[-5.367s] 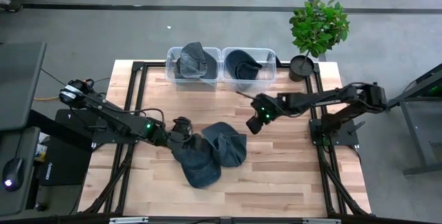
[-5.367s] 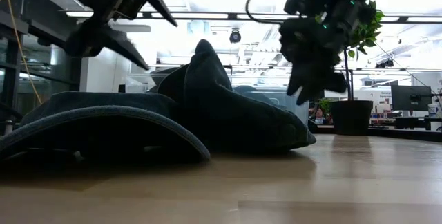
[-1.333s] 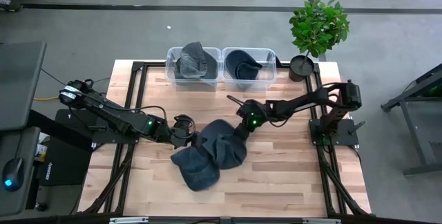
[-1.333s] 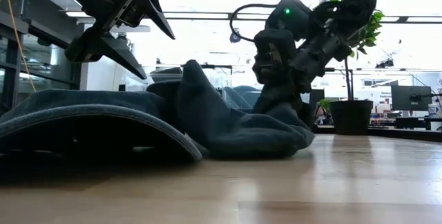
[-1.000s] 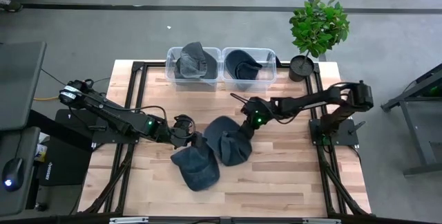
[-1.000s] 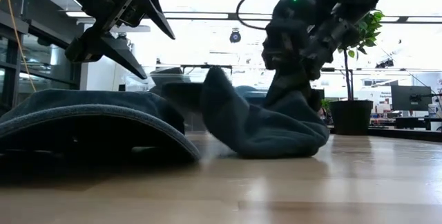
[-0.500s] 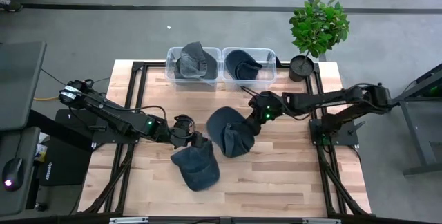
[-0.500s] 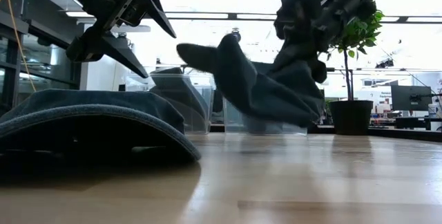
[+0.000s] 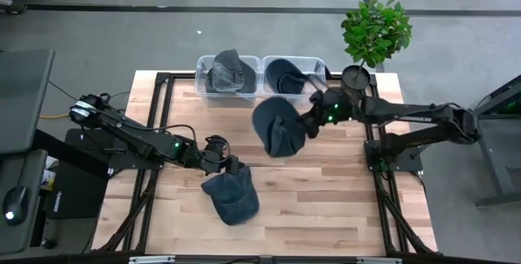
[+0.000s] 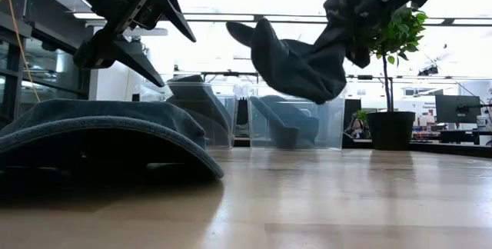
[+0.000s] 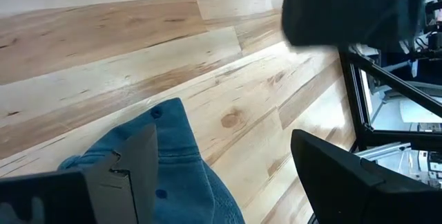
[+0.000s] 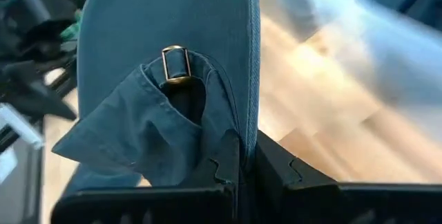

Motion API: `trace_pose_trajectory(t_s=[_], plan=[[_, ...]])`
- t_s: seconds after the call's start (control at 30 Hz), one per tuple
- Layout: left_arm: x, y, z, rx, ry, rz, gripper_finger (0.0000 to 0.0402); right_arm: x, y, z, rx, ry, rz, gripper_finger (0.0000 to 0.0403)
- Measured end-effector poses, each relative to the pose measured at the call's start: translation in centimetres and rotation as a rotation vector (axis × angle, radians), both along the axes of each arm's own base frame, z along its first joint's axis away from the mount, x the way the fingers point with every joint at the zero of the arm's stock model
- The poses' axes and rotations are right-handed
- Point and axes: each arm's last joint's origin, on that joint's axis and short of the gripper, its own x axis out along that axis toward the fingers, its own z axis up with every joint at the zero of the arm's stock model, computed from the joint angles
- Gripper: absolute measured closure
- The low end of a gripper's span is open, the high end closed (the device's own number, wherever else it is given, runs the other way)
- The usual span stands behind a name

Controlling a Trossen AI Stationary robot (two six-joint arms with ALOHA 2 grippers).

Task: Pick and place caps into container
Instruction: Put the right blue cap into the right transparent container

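no legible text — no labels, no numbers

Two black jointed arms with green lights.

Dark cap (image 9: 278,134) aloft; another (image 9: 230,198) apparently tabled.

1. In the high view, the fingertips of the right gripper (image 9: 305,128) are covered by the lifted cap (image 9: 277,126).
2. In the low view, the cap on the table (image 10: 100,137) is cut off by the left edge, and both arms are cut off by the top edge.
3. In the right wrist view, the bins at upper right are blurred.
4. In the left wrist view, the lifted cap is cropped by the top edge.
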Motion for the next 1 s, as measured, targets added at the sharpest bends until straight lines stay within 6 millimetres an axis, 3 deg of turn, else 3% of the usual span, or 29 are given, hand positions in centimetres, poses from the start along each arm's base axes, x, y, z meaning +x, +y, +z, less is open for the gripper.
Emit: trace_pose_trajectory(t_s=[0.1,0.43,0.57,0.77,1.0], plan=[[0.0,0.0,0.0,-0.001,0.0,-0.001,0.014,-0.6,-1.1,1.7,-0.052,0.018,-0.027,0.0388],[0.0,0.0,0.0,-0.001,0.0,-0.001,0.014,-1.3,-5.7,10.4,-0.372,0.144,-0.08,0.0388],[0.0,0.0,0.0,-0.001,0.0,-0.001,0.014,-1.4,-7.8,12.5,-0.476,0.2,-0.104,0.0388],[0.0,0.0,0.0,-0.008,-0.002,0.003,0.014,-1.2,-10.8,13.7,-0.549,0.256,-0.118,0.0388],[0.0,0.0,0.0,-0.008,-0.002,0.004,0.014,-0.3,-14.5,11.3,-0.545,0.379,-0.095,0.0388]])
